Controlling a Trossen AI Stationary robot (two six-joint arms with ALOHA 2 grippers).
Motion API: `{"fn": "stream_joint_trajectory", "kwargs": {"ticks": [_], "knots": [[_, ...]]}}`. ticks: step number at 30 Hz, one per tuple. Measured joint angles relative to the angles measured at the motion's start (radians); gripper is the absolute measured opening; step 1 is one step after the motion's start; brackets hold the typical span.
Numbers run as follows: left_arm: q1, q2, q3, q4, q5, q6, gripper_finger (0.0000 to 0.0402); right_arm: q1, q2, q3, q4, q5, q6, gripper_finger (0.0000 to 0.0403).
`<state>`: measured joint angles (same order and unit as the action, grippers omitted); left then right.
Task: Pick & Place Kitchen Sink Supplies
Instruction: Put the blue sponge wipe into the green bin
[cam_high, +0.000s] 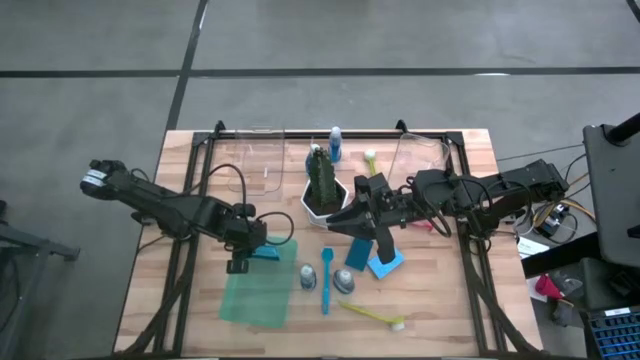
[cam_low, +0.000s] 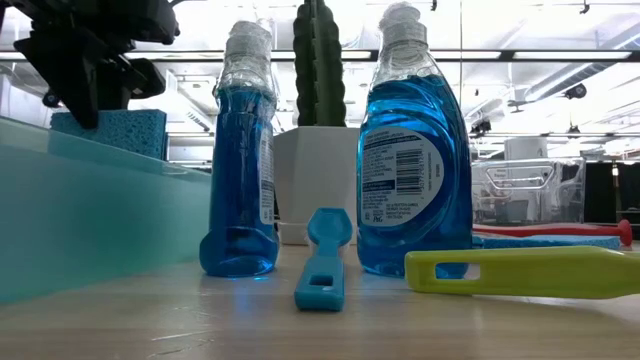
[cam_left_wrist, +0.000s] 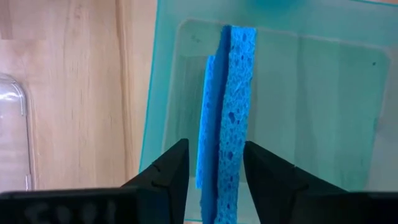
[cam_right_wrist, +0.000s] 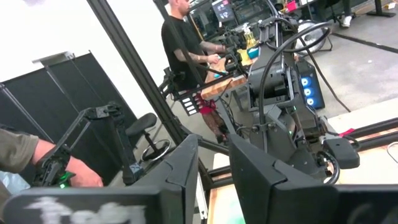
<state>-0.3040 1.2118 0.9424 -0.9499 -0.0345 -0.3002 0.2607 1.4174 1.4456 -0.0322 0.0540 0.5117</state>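
Left gripper (cam_left_wrist: 214, 171) clamps blue sponge (cam_left_wrist: 225, 106) on edge over green tray (cam_left_wrist: 323, 99); left wrist and low views show the grip. Right gripper (cam_high: 335, 222) beside cactus pot (cam_high: 322, 196); right wrist view shows fingers slightly parted, holding nothing.

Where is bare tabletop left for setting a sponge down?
Bare wood lies left of the green tray, under the left arm, and right of the light sponge. The middle is crowded: bottles, blue brush, yellow brush, cactus.
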Motion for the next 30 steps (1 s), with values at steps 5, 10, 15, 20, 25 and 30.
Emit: {"fn": "stream_joint_trajectory", "kwargs": {"ticks": [5, 10, 15, 20, 25, 30], "knots": [[0.0, -0.001, 0.0, 0.0, 0.002, -0.009, 0.0145, 0.0, 0.0, 0.0, 0.0, 0.0, 0.0, 0.0086], [0.0, -0.006, 0.0, 0.0, 0.011, -0.019, 0.0145, 0.0, 0.0, 0.0, -0.001, 0.0, -0.004, 0.0076], [0.0, -0.022, 0.001, 0.0, 0.011, -0.024, 0.0145, 0.0, 0.0, 0.0, 0.0, 0.0, -0.007, 0.007], [0.001, -0.05, 0.001, 0.0, -0.002, -0.028, 0.0145, 0.0, 0.0, 0.0, 0.0, 0.0, -0.008, 0.0075], [0.001, -0.079, 0.022, -0.002, -0.007, -0.051, 0.0145, 0.0, 0.0, 0.0, 0.0, 0.0, -0.008, 0.0085], [0.001, -0.097, 0.082, 0.0, -0.031, -0.062, 0.0145, 0.0, 0.0, 0.0, 0.003, 0.0, -0.008, 0.0089]]}}
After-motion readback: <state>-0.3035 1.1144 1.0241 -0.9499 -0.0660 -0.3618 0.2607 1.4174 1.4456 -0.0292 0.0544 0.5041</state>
